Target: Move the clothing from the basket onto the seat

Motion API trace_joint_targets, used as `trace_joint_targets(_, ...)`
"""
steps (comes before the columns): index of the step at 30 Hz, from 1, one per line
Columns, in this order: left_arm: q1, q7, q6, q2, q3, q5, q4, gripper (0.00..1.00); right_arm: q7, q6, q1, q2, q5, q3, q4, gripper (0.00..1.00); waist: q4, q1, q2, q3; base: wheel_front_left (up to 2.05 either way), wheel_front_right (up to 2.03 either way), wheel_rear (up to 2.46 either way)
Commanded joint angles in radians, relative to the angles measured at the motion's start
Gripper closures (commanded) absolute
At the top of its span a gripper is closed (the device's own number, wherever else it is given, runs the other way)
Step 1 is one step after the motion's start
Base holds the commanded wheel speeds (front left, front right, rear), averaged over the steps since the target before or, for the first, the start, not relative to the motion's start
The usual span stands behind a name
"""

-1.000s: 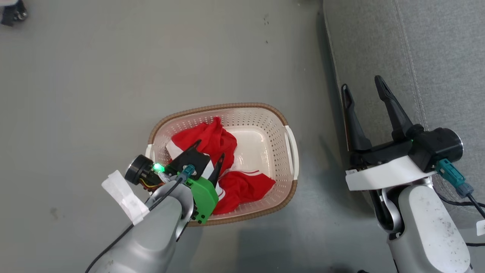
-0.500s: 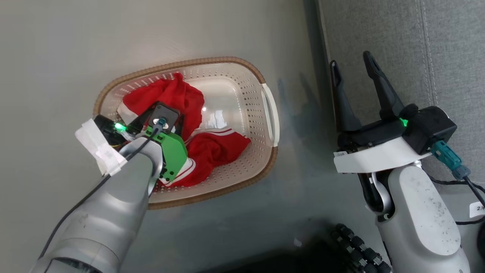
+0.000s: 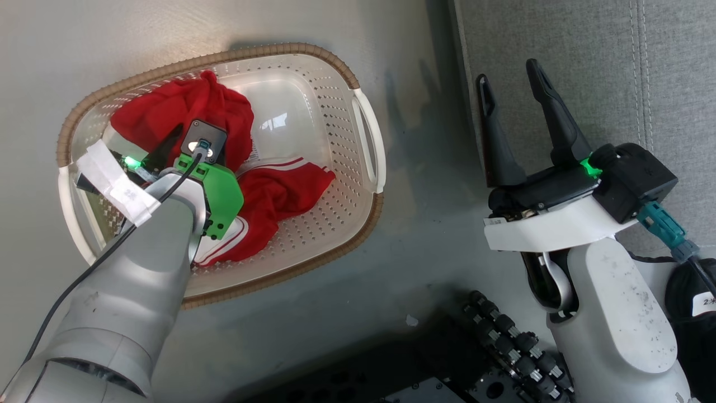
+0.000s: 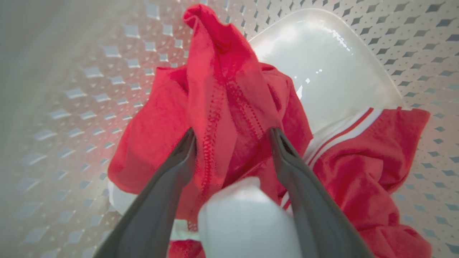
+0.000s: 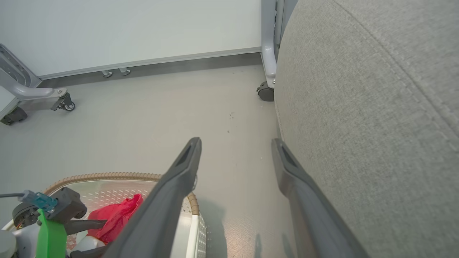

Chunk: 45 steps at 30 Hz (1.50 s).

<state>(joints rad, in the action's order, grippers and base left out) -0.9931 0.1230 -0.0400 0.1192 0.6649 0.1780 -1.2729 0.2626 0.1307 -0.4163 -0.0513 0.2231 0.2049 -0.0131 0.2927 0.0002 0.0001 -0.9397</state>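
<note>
Up close in the left wrist view, the left hand [image 4: 233, 134] has its two dark fingers spread apart, straddling a raised fold of the plain red garment [image 4: 222, 82] without pinching it. Whether the tips press into the cloth I cannot tell. That garment is soft and crumpled, bunched into a peak toward the top centre of the frame, with a dotted seam line running down the fold between the fingers. At the right of that frame lies the striped garment [image 4: 365, 161], also red, edged by a white band with a thin red line through it. In the head view it spreads across the middle of the basket and touches the plain one, and a white panel shows at its lower-left end, beside the green wrist cover [image 3: 221, 193].

Both garments lie inside the basket [image 3: 324, 224], a cream perforated tub with a brown woven rim and white handles. It sits in the upper left of the head view on the grey floor [image 3: 419, 268], and part of its glossy bottom is bare.

The right hand [image 3: 507, 71] is right of centre, fingers wide apart and holding nothing, just beside the rounded edge of the seat [image 3: 671, 84]. The seat is grey woven fabric with a stitched seam. It takes the upper right, with a strip of floor between it and the basket.
</note>
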Motion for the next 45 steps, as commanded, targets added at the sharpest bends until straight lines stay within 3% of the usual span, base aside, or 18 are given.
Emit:
trace_joint_targets(1,-0.021,-0.007,-0.006,0.014,0.002,0.001,-0.006,0.0,0.003,0.0,-0.019,0.001,0.007,0.004,0.005,0.0,0.015,-0.0002,-0.0001,-0.02,0.0,0.0,0.0)
trace_joint_targets(15,-0.063,-0.111,-0.031,0.044,0.024,0.006,-0.014,0.0,0.003,0.0,-0.02,0.0,0.05,0.041,0.013,0.0,0.06,-0.0002,-0.0001,-0.06,0.0,0.0,0.0)
trace_joint_targets(16,-0.066,-0.126,-0.033,0.046,0.025,0.008,-0.014,0.21,0.003,0.0,-0.021,0.001,0.051,0.042,0.014,0.0,0.063,-0.0002,-0.0001,-0.061,0.0,0.0,0.0)
trace_joint_targets(17,-0.067,-0.133,-0.034,0.047,0.026,0.009,-0.015,0.64,0.003,0.0,-0.021,0.001,0.051,0.043,0.014,0.0,0.065,-0.0002,-0.0001,-0.062,0.0,0.0,0.0)
trace_joint_targets(18,-0.07,-0.139,-0.033,0.049,0.029,0.007,-0.015,1.0,0.003,0.0,-0.022,0.001,0.051,0.042,0.015,0.0,0.067,-0.0002,-0.0001,-0.062,0.0,0.0,0.0)
trace_joint_targets(31,-0.052,-0.073,-0.026,0.034,0.038,0.029,-0.012,1.0,0.003,0.0,-0.019,0.0,0.037,0.029,0.022,0.0,0.048,-0.0002,-0.0001,-0.022,0.0,0.0,0.0)
trace_joint_targets(45,0.028,0.097,0.012,-0.006,0.02,0.091,0.002,1.0,0.003,0.0,0.03,0.0,-0.018,0.003,-0.013,0.0,-0.024,-0.0002,-0.0001,0.149,0.0,0.0,0.0)
